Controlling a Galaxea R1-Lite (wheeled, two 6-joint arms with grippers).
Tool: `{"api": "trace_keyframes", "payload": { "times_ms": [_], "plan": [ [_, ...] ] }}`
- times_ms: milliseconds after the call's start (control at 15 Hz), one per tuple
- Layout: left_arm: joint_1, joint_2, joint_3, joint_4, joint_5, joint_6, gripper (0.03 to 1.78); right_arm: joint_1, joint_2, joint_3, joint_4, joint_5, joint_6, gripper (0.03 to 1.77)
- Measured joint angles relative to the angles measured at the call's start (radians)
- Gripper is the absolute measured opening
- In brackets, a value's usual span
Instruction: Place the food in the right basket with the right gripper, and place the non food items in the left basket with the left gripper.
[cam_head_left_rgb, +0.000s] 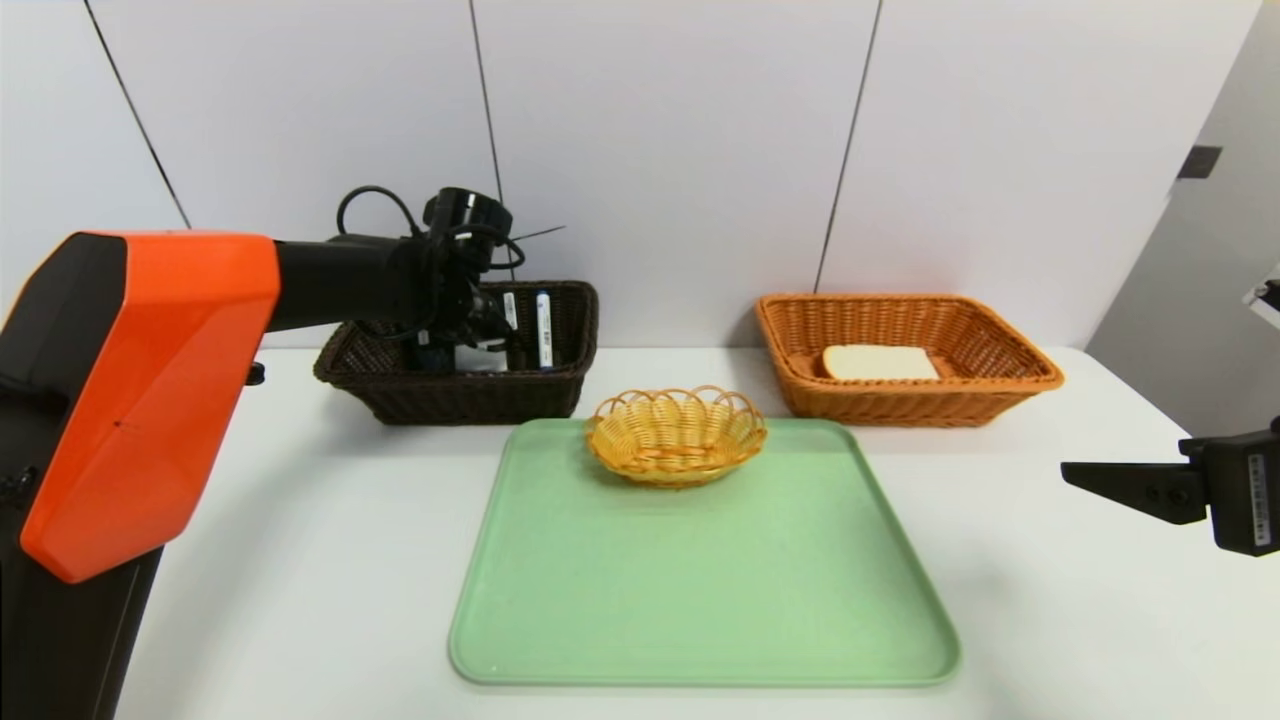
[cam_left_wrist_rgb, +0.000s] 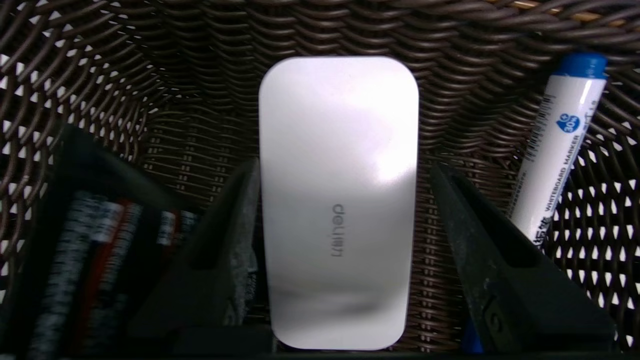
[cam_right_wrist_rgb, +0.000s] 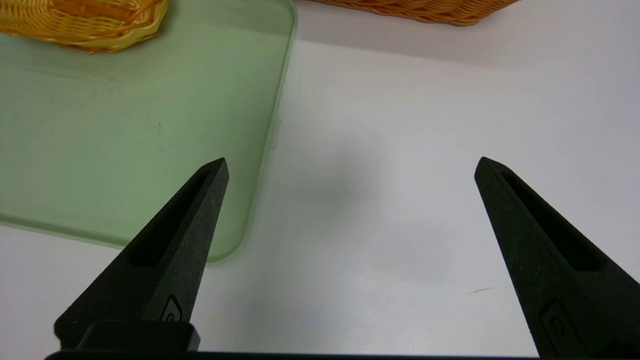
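- White wall panels with dark seams are seen behind a white table (cam_head_left_rgb: 300, 560), on which a pale green tray (cam_head_left_rgb: 700, 590) is laid near the front, in the middle.
- At the far edge of that tray a small round yellow wicker basket (cam_head_left_rgb: 677, 435) is set, with nothing visible inside it.
- To the far left of the tray the left basket (cam_head_left_rgb: 560, 385) (dark brown wicker) is placed; to the far right the right basket (cam_head_left_rgb: 900, 405) (orange-tan wicker) is placed, the two well apart.
- One slice of bread (cam_head_left_rgb: 880, 362) is seen lying flat inside the right basket.
- The left gripper (cam_left_wrist_rgb: 345, 172) is reached down into the left basket, its orange upper arm stretching in from the near left.
- In the left wrist view the white case (cam_left_wrist_rgb: 340, 200) is seen lying between the two black fingers (cam_left_wrist_rgb: 225, 240); one finger is at or against its edge, while a clear gap is seen beside the other, so the jaws are parted and the case is not clamped.
- The marker pen (cam_left_wrist_rgb: 555, 150), with its blue cap, is seen leaning in the basket just beside one finger.
- A dark packet (cam_left_wrist_rgb: 90, 250) with printed stripes is lodged in the basket on the other side of the case.
- The right gripper (cam_right_wrist_rgb: 350, 165) is held over bare table to the near right of the tray, with its jaws spread wide and nothing between them.
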Motion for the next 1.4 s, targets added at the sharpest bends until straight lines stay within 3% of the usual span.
{"api": "trace_keyframes", "payload": {
  "times_ms": [533, 733, 867, 1000, 1200, 1333, 1400],
  "plan": [
    [0.0, -0.028, 0.0, 0.006, 0.0, 0.001, 1.53, 0.001, -0.003, 0.0, 0.0, -0.001, 0.0, 1.7],
    [0.0, -0.151, 0.0, 0.047, -0.006, 0.028, 1.59, 0.0, -0.006, -0.003, -0.001, -0.001, 0.001, 1.7],
    [0.002, -0.257, 0.001, 0.094, -0.031, 0.106, 1.61, 0.0, -0.007, -0.015, -0.002, 0.0, 0.001, 1.7],
    [0.011, -0.359, 0.007, 0.163, -0.1, 0.213, 1.63, 0.0, -0.009, -0.026, 0.0, -0.001, 0.001, 1.7],
    [0.02, -0.517, 0.045, 0.306, -0.293, 0.284, 1.66, 0.0, -0.018, -0.06, 0.03, 0.012, 0.0, 1.7],
    [0.022, -0.63, 0.159, 0.356, -0.387, 0.318, 1.67, 0.0, -0.015, -0.099, 0.082, 0.038, 0.003, 1.7],
    [0.022, -0.697, 0.244, 0.357, -0.394, 0.348, 1.67, 0.0, -0.006, -0.121, 0.104, 0.063, 0.005, 1.7]
  ]
}}
